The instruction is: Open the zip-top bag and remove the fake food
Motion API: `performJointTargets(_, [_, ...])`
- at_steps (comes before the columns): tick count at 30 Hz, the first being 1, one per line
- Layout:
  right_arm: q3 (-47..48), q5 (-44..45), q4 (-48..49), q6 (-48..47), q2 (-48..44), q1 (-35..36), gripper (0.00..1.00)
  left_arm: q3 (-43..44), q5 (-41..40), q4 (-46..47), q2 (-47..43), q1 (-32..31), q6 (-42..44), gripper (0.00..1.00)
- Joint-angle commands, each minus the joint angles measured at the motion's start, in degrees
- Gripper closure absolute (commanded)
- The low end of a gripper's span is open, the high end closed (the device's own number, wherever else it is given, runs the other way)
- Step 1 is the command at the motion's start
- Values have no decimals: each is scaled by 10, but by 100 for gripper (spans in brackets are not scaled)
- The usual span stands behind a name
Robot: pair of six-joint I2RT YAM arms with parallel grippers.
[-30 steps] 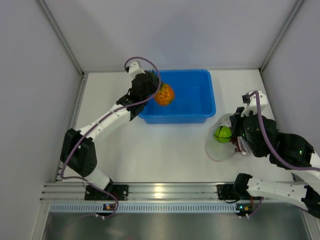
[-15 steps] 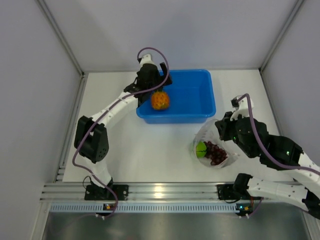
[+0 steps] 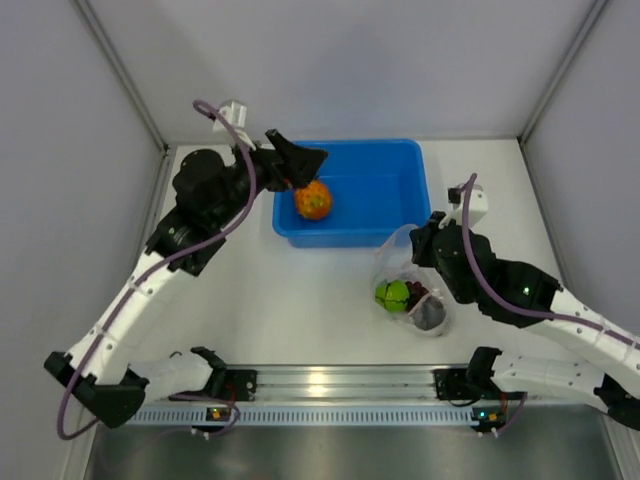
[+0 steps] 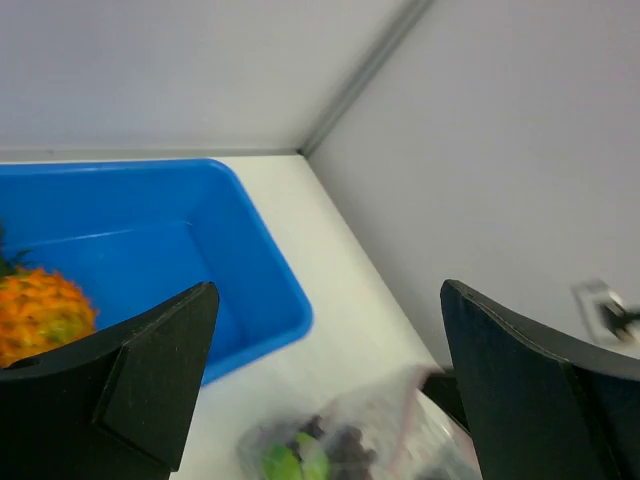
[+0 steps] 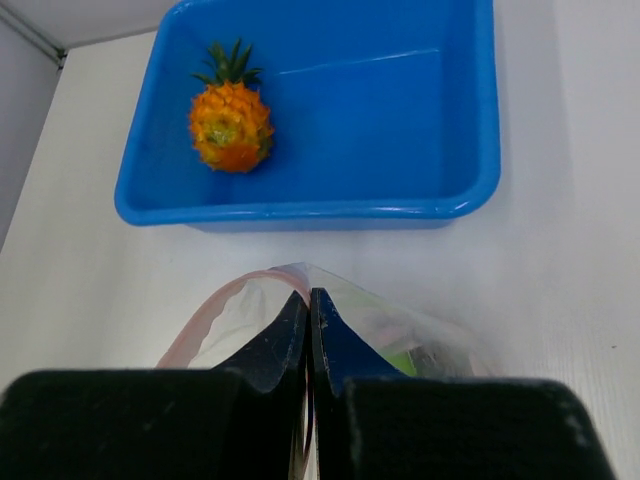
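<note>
The orange pineapple [image 3: 313,201] with its green crown lies loose in the left part of the blue tub [image 3: 400,195]. My left gripper [image 3: 300,164] hovers open over the tub's left rim, nothing between its fingers [image 4: 150,390]. The zip-top bag [image 3: 405,282] hangs above the table in front of the tub, mouth open, its pink strip [image 5: 215,312] curving away. My right gripper [image 5: 308,300] is shut on the bag's rim at the top. Inside the bag lie the green round fruit [image 3: 391,294] and the dark grape bunch [image 3: 430,311].
The left wrist view shows the tub's right corner [image 4: 285,320], the pineapple [image 4: 40,315] and the blurred bag [image 4: 400,430] below. White walls enclose the table on three sides. An aluminium rail [image 3: 330,382] runs along the near edge.
My left gripper opened and let the pineapple drop into the tub, then rose. My right gripper carried the bag leftward, toward the table's middle.
</note>
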Motion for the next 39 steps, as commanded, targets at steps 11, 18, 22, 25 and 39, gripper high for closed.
performJointTargets(11, [2, 198, 156, 138, 110, 89, 100, -46, -108, -99, -78, -268, -19, 14])
performJointTargets(18, [11, 227, 156, 172, 146, 117, 100, -97, -190, -103, -53, -299, -85, 51])
performJointTargets(22, [-7, 254, 148, 193, 133, 123, 100, -140, -222, -100, -51, -313, -137, 63])
performJointTargets(25, [-16, 258, 156, 184, 123, 123, 100, -151, -233, -97, -37, -329, -162, 66])
performJointTargets(39, [-31, 46, 161, 72, 85, 29, 100, -175, -223, 5, 72, -400, -138, 69])
